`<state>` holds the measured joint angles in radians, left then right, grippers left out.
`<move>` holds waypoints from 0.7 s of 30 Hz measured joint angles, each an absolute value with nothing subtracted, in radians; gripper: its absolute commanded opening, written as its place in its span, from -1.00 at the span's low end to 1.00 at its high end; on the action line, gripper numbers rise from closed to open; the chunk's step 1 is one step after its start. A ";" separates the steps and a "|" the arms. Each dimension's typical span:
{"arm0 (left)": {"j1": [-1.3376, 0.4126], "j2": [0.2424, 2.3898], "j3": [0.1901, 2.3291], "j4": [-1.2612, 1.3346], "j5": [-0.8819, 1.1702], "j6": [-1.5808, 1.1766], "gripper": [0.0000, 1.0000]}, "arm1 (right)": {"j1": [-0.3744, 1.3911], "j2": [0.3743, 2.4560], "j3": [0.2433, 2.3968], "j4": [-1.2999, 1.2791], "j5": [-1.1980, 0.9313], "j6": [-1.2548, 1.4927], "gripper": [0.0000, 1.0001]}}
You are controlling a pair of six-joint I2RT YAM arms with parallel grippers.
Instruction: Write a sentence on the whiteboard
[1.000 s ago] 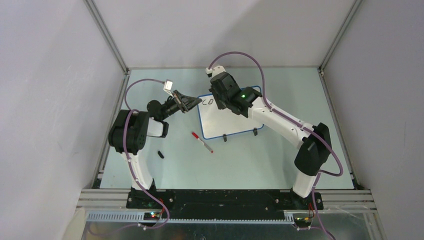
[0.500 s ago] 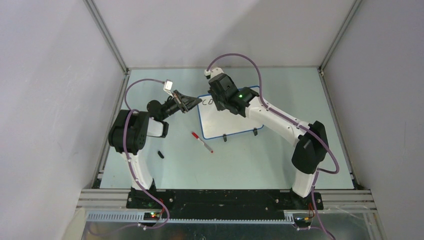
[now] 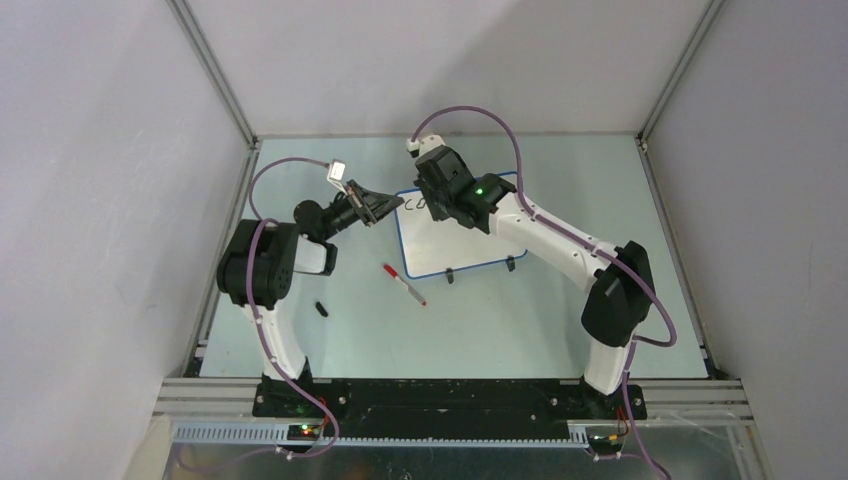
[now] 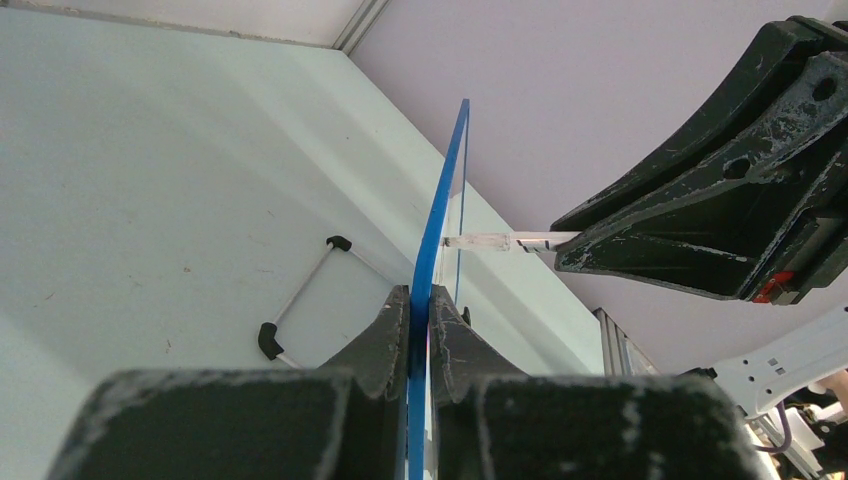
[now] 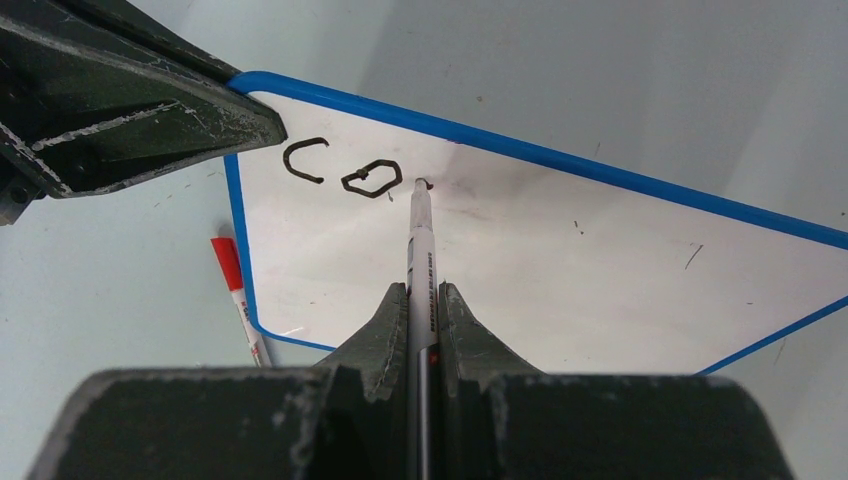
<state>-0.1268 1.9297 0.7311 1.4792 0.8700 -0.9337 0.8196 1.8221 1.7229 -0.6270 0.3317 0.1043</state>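
The whiteboard [image 3: 450, 245] stands tilted on the table, white with a thin blue rim [image 5: 560, 165]. My left gripper [image 3: 386, 207] is shut on its left edge; in the left wrist view the jaws [image 4: 420, 302] pinch the blue rim [image 4: 438, 215]. My right gripper [image 5: 423, 296] is shut on a black marker [image 5: 419, 245]. The marker tip touches the board just right of the written letters. Of the sentence only "c" [image 5: 288, 160] and "o" [image 5: 352, 180] show, with a small dot at the tip. In the top view the right wrist [image 3: 445, 185] hides the writing spot.
A red-capped marker [image 3: 404, 285] lies on the table in front of the board's near left corner, also in the right wrist view [image 5: 238, 298]. A small black cap [image 3: 321, 308] rests near the left arm. The board's two black feet [image 3: 449, 276] point toward the arms.
The right arm has shifted slightly left and away along the board's top line with the marker. The left arm and the board have not moved.
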 measured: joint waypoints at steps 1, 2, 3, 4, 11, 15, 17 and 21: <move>-0.127 1.930 0.731 1.479 0.870 -0.934 -0.90 | 0.820 1.822 1.723 -0.627 0.332 0.105 -1.00; -0.127 1.930 0.731 1.479 0.870 -0.934 -0.90 | 0.820 1.822 1.723 -0.627 0.332 0.105 -1.00; -0.127 1.930 0.731 1.479 0.870 -0.934 -0.90 | 0.820 1.822 1.723 -0.628 0.332 0.105 -1.00; -0.127 1.930 0.731 1.479 0.870 -0.934 -0.90 | 0.820 1.823 1.723 -0.628 0.332 0.105 -1.00; -0.127 1.930 0.731 1.479 0.870 -0.934 -0.90 | 0.820 1.823 1.723 -0.628 0.332 0.108 -1.00; -0.127 1.930 0.731 1.479 0.870 -0.934 -0.90 | 0.820 1.823 1.719 -0.630 0.331 0.112 -1.00; -0.127 1.930 0.731 1.478 0.869 -0.934 -0.90 | 0.822 1.822 1.714 -0.631 0.331 0.112 -1.00; -0.127 1.930 0.731 1.474 0.868 -0.934 -0.90 | 0.825 1.821 1.699 -0.631 0.327 0.112 -1.00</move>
<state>-0.1268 1.9297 0.7311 1.4742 0.8684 -0.9337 0.8249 1.8214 1.6985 -0.6312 0.3271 0.1123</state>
